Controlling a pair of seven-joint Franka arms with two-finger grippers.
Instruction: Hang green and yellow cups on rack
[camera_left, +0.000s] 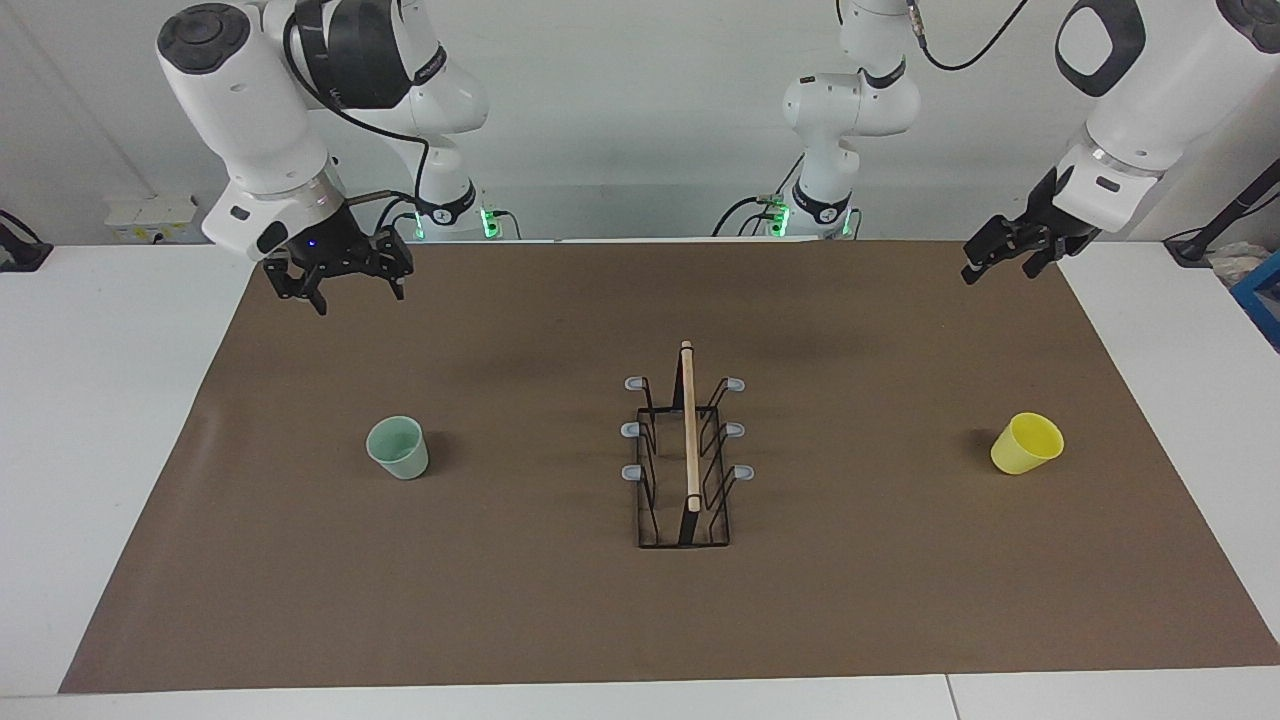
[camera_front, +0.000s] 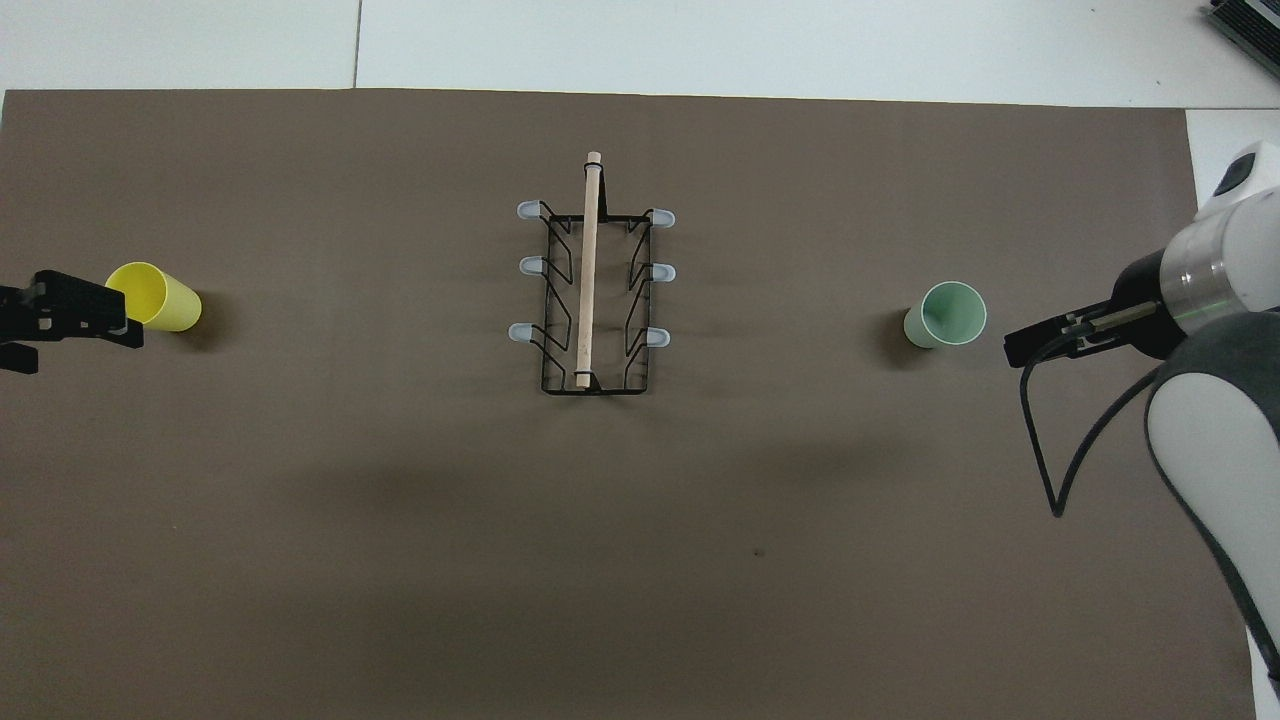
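Observation:
The pale mint green cup (camera_left: 398, 447) stands upright on the brown mat toward the right arm's end; it also shows in the overhead view (camera_front: 946, 314). The bright yellow cup (camera_left: 1027, 443) (camera_front: 155, 296) stands upright toward the left arm's end. The black wire rack (camera_left: 686, 450) (camera_front: 592, 290), with its wooden top bar and grey-tipped pegs, stands mid-mat between them, and no cup is on it. My right gripper (camera_left: 355, 293) (camera_front: 1015, 347) is open and empty, raised over the mat's edge at its own end. My left gripper (camera_left: 1003, 268) (camera_front: 75, 330) is open and empty, raised over the mat's edge at its own end.
The brown mat (camera_left: 640, 620) covers most of the white table (camera_left: 100, 400). A black cable (camera_front: 1040, 440) hangs from the right arm. Blue and black items (camera_left: 1255, 280) sit off the mat at the left arm's end.

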